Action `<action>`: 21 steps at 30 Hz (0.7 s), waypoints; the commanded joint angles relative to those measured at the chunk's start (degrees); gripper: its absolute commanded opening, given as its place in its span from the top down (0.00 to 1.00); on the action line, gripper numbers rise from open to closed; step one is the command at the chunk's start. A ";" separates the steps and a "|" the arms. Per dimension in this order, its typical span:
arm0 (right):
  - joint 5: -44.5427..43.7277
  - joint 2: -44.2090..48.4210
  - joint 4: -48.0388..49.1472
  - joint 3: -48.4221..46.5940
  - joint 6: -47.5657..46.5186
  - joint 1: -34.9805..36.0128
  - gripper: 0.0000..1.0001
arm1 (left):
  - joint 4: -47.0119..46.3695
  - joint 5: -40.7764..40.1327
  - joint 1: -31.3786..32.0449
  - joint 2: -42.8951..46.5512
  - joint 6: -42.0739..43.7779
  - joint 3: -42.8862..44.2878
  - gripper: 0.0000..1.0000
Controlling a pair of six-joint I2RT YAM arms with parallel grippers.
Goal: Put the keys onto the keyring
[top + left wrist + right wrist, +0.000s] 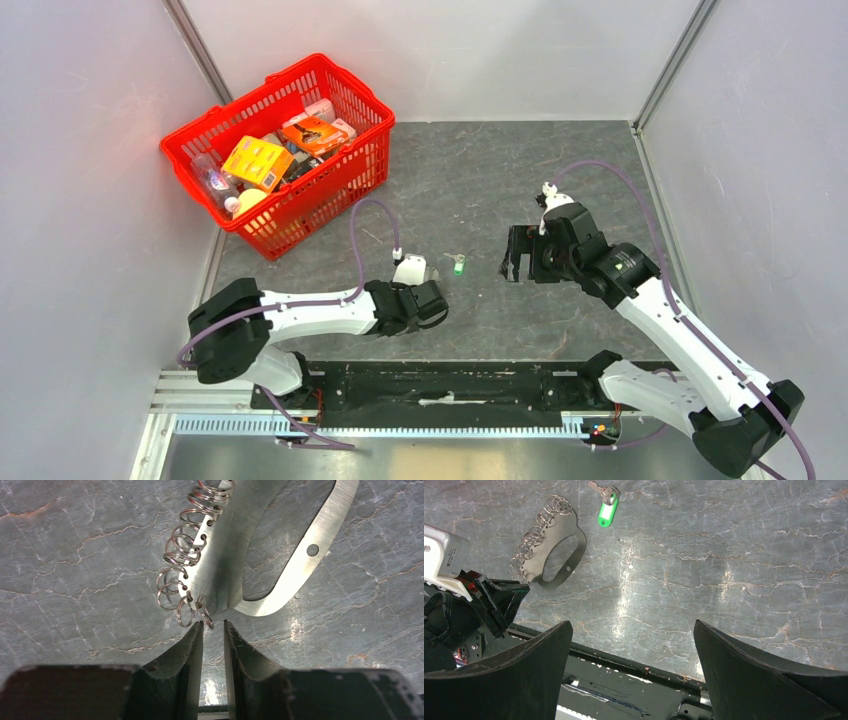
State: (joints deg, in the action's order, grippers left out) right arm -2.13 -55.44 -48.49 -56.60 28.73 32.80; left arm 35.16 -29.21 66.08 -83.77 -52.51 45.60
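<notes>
The keyring [225, 555] is a flat silvery oval plate with several small wire rings along one edge, lying on the grey table. The tips of my left gripper [213, 622] sit just short of its near end. Its jaws stand a narrow slit apart with only table between them, and one small ring lies by the left fingertip. The key with its green tag [607, 513] lies just beyond the keyring [535, 550], also seen from above as the green key [458, 266]. My right gripper [515, 265] hovers to the key's right, open wide and empty [631, 622].
A red basket [320, 200] full of packaged goods stands at the back left. Walls close in the table on three sides. The black base rail [624, 665] runs along the near edge under my right gripper.
</notes>
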 commanded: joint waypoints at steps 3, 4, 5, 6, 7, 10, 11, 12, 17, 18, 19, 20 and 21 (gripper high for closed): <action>0.72 0.78 1.47 0.31 -0.52 0.48 0.01 | 0.44 -4.93 0.32 0.69 -3.26 1.03 0.73; 0.77 0.69 1.49 0.30 -0.49 0.57 0.01 | 0.44 -5.05 0.35 0.71 -3.34 0.90 0.73; 0.73 0.68 1.58 0.26 -0.47 0.55 0.01 | 0.46 -5.07 0.35 0.65 -3.44 0.74 0.73; 0.73 0.61 1.56 0.29 -0.43 0.69 0.01 | 0.43 -5.02 0.30 0.57 -3.53 0.67 0.73; 0.81 0.64 1.56 0.32 -0.35 0.73 0.01 | 0.39 -4.98 0.28 0.49 -3.64 0.63 0.73; 0.72 0.61 1.64 0.28 -0.26 0.86 0.01 | 0.34 -4.89 0.32 0.06 -3.87 0.45 0.74; 0.79 0.58 1.65 0.29 -0.25 0.88 0.01 | 0.27 -4.89 0.32 -0.06 -3.91 0.37 0.75; 0.75 0.51 1.64 0.27 -0.19 0.93 0.01 | 0.18 -4.80 0.31 -0.17 -3.91 0.30 0.75; 0.73 0.45 1.64 0.19 -0.11 1.14 0.01 | -0.44 -4.58 0.30 -0.63 -4.31 -0.50 0.76; 0.74 0.48 1.66 0.13 -0.13 1.26 0.01 | -0.57 -4.63 0.27 -0.70 -4.35 -0.68 0.76; 0.74 0.43 1.64 0.09 -0.08 1.30 0.01 | -0.69 -4.62 0.40 -0.73 -4.44 -0.85 0.76; 0.77 0.38 1.65 0.13 -0.13 1.34 0.01 | -0.85 -4.60 0.34 -0.75 -4.47 -1.04 0.77; 0.80 0.37 1.64 0.11 -0.16 1.34 0.01 | -0.96 -4.60 0.31 -0.78 -4.53 -1.20 0.77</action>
State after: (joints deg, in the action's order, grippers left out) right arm -1.74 -55.44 -48.49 -56.60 28.75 33.71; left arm 35.48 -31.35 66.11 -83.99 -53.76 45.36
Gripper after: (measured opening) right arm 0.993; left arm 0.238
